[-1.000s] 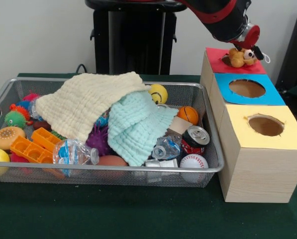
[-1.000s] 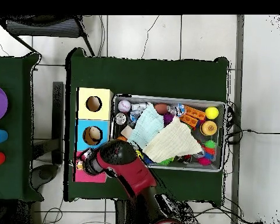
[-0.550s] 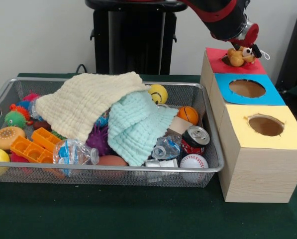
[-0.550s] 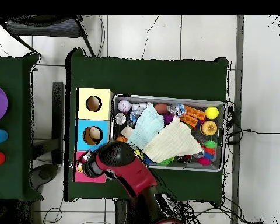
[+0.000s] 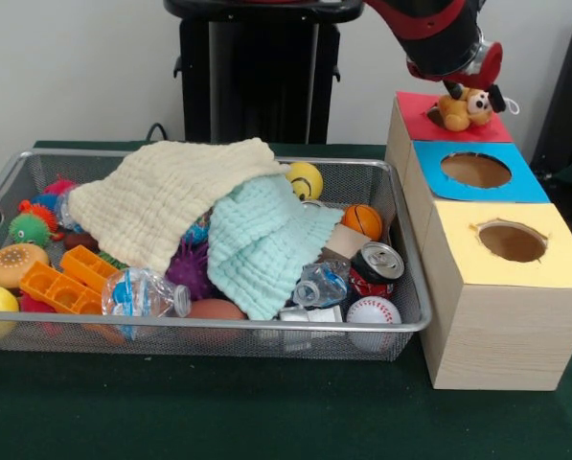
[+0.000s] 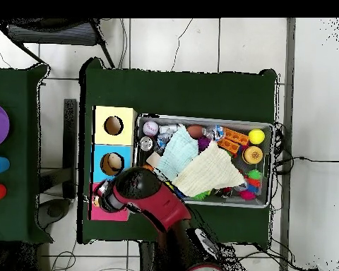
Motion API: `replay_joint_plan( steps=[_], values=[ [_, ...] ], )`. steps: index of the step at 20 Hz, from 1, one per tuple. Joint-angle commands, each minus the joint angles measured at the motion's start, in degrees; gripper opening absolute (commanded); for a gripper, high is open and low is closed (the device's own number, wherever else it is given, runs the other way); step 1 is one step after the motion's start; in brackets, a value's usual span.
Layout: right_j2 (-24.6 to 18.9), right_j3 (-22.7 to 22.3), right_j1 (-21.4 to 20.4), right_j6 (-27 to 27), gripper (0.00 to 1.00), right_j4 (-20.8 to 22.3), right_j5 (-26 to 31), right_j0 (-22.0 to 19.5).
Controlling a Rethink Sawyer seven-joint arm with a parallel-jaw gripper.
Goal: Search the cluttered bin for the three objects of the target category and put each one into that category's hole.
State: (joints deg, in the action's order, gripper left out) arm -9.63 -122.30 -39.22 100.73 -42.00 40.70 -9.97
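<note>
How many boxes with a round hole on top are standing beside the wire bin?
3, in a row: yellow-topped wooden box nearest, blue-topped wooden box in the middle, red-topped wooden box farthest.

Robot lab: green-clothed tabletop (image 5: pixel 266 412), black pedestal (image 5: pixel 257 67), plain white wall (image 5: pixel 75 67), tiled floor (image 6: pixel 172 42) with trailing cables (image 6: pixel 299 159).

Even, diffuse indoor light fills the front view, leaving only soft shadows under the cream cloth (image 5: pixel 175 206) and inside the wire bin (image 5: pixel 400 326) beneath it. A small glint shows on the can (image 5: pixel 377 261) right of the cloth (no harsh glare elsewhere). Focus holds throughout.
</note>
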Motion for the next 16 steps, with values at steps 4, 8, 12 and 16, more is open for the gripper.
replay_joint_plan(
  steps=[4, 8, 12, 16],
  values=[
    [-2.15, 6.47, -1.24, 6.56, 1.00, 1.89, -0.99, -1.81],
    [-1.52, 6.60, -1.95, 6.94, 1.00, 3.24, -0.57, -1.53],
    [1.85, 9.19, -2.13, 8.81, 1.00, 9.08, 1.93, 0.26],
    [3.61, 10.16, -3.20, 11.55, 1.00, 11.71, 3.74, 1.38]
  ],
)
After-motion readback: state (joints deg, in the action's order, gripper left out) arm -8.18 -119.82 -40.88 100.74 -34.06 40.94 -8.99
